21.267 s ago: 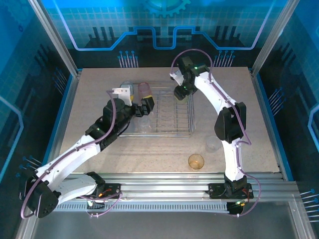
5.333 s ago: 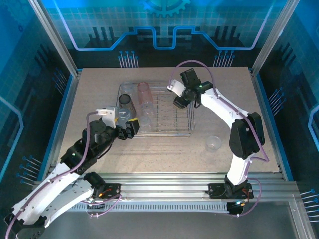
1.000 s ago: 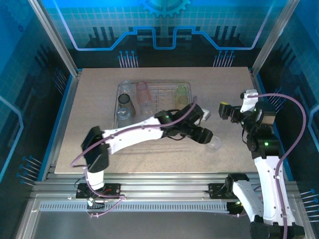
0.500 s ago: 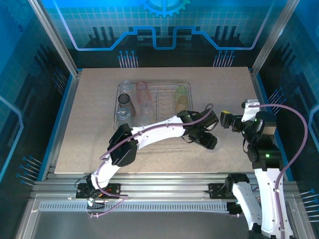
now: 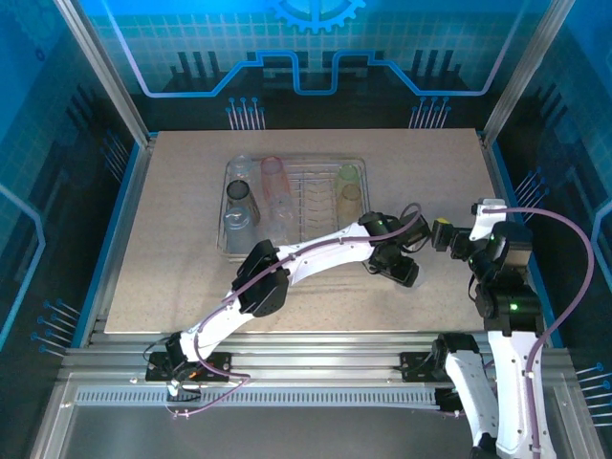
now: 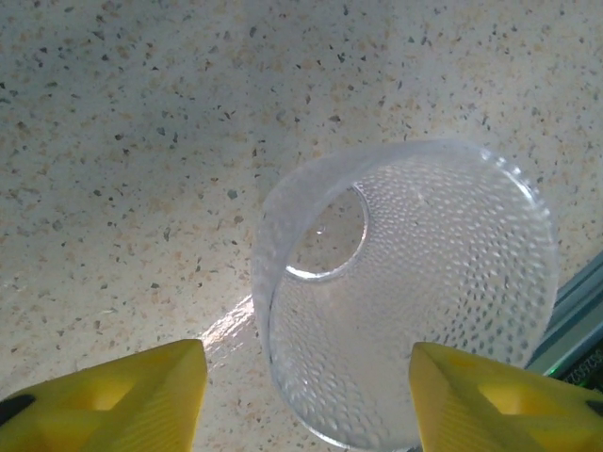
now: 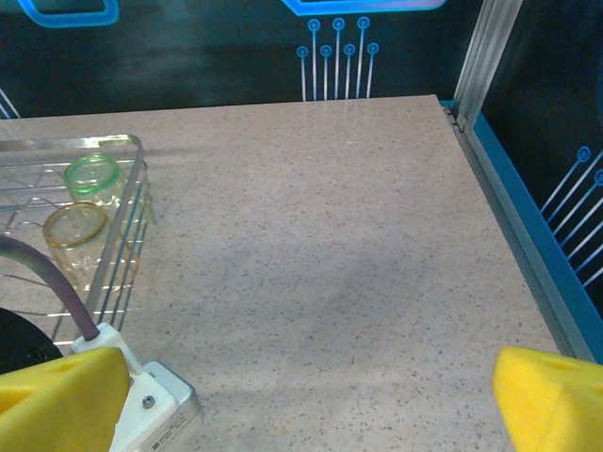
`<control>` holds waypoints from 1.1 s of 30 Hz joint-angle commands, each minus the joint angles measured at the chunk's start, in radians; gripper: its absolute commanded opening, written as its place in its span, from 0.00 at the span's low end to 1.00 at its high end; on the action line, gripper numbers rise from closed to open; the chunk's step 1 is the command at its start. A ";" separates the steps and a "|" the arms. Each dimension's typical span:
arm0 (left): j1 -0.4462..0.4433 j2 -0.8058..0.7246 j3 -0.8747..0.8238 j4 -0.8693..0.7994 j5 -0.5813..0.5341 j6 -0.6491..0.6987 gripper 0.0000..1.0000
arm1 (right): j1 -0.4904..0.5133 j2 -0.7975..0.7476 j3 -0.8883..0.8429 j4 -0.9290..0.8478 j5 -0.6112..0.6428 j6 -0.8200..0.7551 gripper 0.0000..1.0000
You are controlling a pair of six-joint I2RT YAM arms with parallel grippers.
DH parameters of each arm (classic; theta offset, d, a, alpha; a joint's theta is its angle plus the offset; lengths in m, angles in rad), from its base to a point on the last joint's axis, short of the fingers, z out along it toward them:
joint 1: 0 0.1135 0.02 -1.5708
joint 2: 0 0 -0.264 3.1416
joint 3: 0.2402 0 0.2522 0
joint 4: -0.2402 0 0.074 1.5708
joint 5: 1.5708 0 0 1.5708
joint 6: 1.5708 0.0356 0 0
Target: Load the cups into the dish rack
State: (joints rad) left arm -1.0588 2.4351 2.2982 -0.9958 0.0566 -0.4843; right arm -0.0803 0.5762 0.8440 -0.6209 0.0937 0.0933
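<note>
A clear dimpled cup (image 6: 405, 282) stands on the speckled table right of the dish rack (image 5: 296, 163). My left gripper (image 6: 306, 405) straddles one side of its wall from above, open. One yellow finger (image 6: 113, 400) stands a gap away from the wall and the other finger (image 6: 499, 400) is at its rim. In the top view the left gripper (image 5: 406, 272) covers that cup. The rack holds a smoky grey cup (image 5: 238, 191), a pink cup (image 5: 273, 172), a green cup (image 5: 349, 175), an orange cup (image 5: 351, 194) and clear ones (image 5: 238, 222). My right gripper (image 5: 443, 235) hangs open and empty just right of the left one.
The left arm (image 5: 316, 253) stretches across the table in front of the rack. In the right wrist view the rack's corner (image 7: 127, 141) with the green cup (image 7: 92, 177) and orange cup (image 7: 75, 226) sits at left. The right wall frame (image 7: 480, 141) bounds the table.
My left arm has reached farther right and settled over the clear cup, with its jaws narrowing around one side of its wall. The right gripper has moved far right and toward the near edge.
</note>
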 commanded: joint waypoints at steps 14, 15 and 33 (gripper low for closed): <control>0.048 0.131 0.158 -0.058 0.001 -0.003 0.24 | -0.004 0.014 -0.011 0.007 -0.061 -0.004 1.00; 0.049 0.130 0.155 -0.058 -0.001 -0.002 0.20 | -0.004 0.014 -0.011 0.008 -0.061 -0.003 1.00; 0.064 -0.298 -0.348 0.431 0.151 0.048 0.00 | -0.009 0.029 -0.012 0.022 -0.055 0.039 1.00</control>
State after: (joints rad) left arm -1.0054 2.2803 2.0258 -0.7395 0.1253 -0.4633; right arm -0.0845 0.5968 0.8303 -0.6117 0.0444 0.1055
